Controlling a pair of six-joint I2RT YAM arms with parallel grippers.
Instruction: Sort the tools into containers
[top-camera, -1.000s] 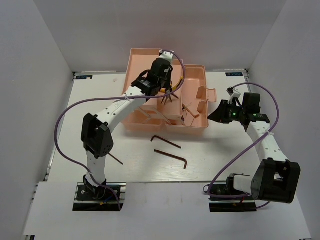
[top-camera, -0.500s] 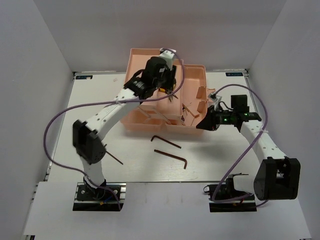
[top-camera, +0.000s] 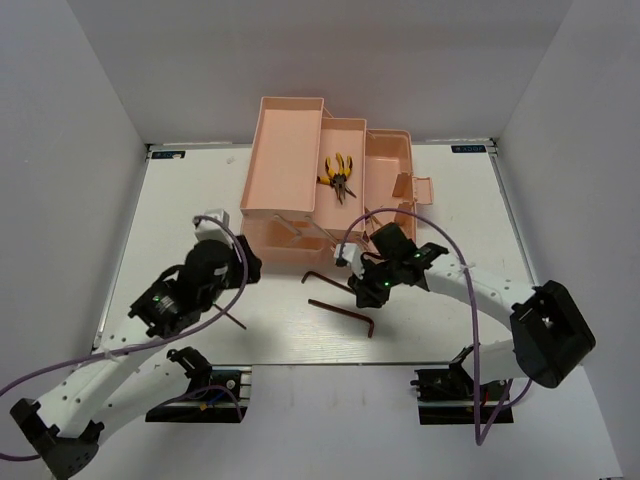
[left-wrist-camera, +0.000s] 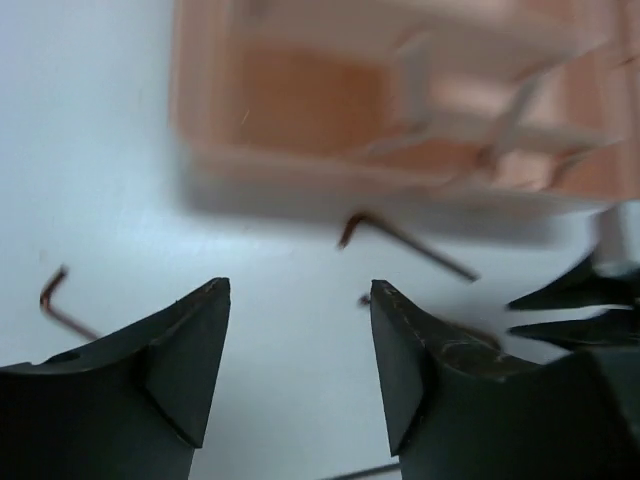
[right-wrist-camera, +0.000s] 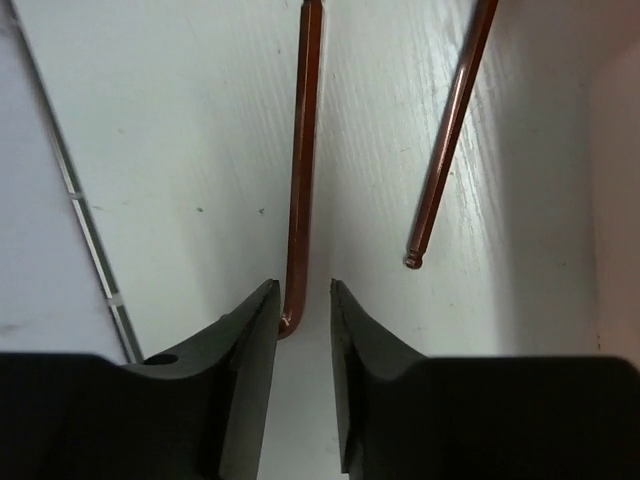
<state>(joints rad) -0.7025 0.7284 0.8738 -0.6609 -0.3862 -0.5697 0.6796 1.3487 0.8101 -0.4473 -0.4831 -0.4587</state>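
Picking hex key (right-wrist-camera: 304, 150) lying just in front of toolbox (top-camera: 285, 150). Right gripper (right-wrist-camera: 305, 300) hovers near its bend, jaws slightly apart, unclamped. Left gripper (left-wrist-camera: 298, 290) spread, moving. Next I lower, close, lift, carry to compartment.

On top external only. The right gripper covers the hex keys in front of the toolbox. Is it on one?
Observer: In the right wrist view, the right gripper hovers near the bent end of one hex key. The jaws are apart, not clamped.
Operator: And the other long key?
Observer: The second hex key lies beside it on the table, clear of both fingers, with its straight tip nearest the gripper.
Operator: Left side?
Observer: In the left wrist view, the left gripper is open with nothing between its fingers. That image is blurred.
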